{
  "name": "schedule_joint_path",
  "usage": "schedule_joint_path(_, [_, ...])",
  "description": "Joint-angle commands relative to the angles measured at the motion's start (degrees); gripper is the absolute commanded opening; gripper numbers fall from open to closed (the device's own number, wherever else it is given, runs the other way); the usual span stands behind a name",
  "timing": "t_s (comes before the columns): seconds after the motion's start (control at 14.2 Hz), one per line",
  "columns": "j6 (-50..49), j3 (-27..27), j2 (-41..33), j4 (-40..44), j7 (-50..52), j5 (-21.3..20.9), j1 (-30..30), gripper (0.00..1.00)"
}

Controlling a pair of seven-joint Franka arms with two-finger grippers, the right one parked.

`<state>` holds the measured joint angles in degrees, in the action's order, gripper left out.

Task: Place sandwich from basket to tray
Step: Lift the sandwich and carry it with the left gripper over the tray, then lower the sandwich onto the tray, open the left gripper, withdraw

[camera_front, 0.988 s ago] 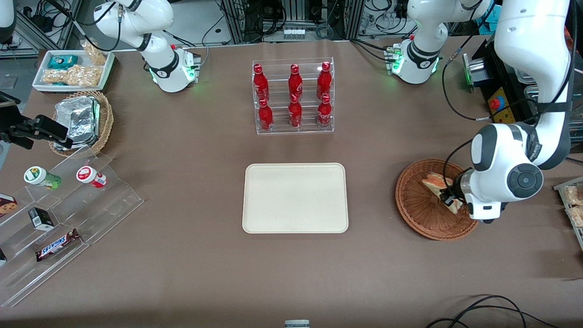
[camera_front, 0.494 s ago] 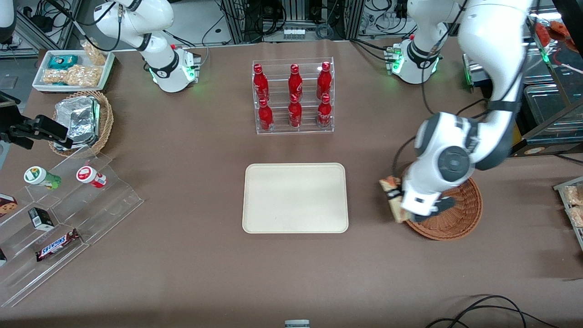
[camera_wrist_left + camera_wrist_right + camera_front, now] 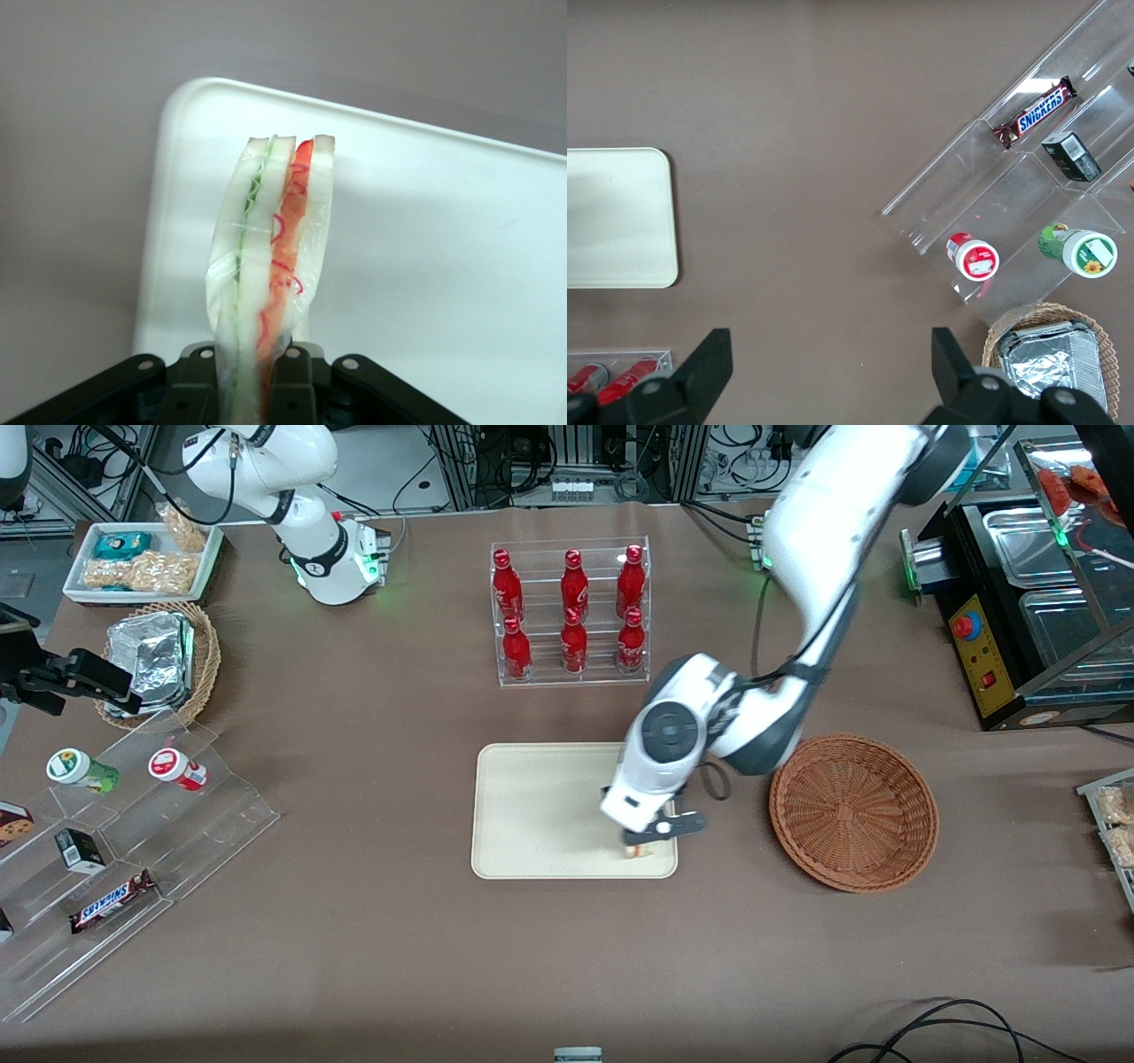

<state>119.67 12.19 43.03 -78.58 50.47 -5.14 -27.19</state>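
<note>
My left gripper (image 3: 645, 841) hangs over the cream tray (image 3: 532, 815), at the tray corner nearest the front camera on the basket's side. It is shut on the clear-wrapped sandwich (image 3: 270, 257), whose green and orange-red filling layers show between the fingers (image 3: 199, 390) in the left wrist view, above the tray (image 3: 443, 266). In the front view only a small bit of the sandwich (image 3: 640, 852) shows under the wrist. The reddish-brown wicker basket (image 3: 853, 810) stands beside the tray toward the working arm's end, with nothing in it.
A clear rack of red bottles (image 3: 571, 613) stands farther from the front camera than the tray. A stepped acrylic display (image 3: 115, 841) with snacks, a tan basket of foil containers (image 3: 159, 660) and a white snack tray (image 3: 142, 562) lie toward the parked arm's end.
My gripper has carried the sandwich out of the basket and sideways across the table to over the tray's corner. The basket is left with nothing in it.
</note>
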Motion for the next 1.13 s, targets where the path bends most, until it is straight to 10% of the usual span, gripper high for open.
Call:
schedule_joint_path(0.0, [0.29, -0.59, 7.31, 9.92, 3.22, -1.1, -3.56, 0.02])
schedule_joint_path(0.28, [3.99, -0.59, 8.65, 9.59, 3.94, -1.28, -5.59, 0.07])
schedule_joint_path(0.35, [3.99, -0.59, 8.47, 9.15, 3.67, -1.28, -5.77, 0.25])
schedule_joint_path(0.49, [3.99, -0.59, 8.03, 8.18, 3.41, -1.37, -5.68, 1.0])
schedule_joint_path(1.06, [-5.39, -2.16, -12.86, -1.39, 3.32, -2.24, -1.91, 1.0])
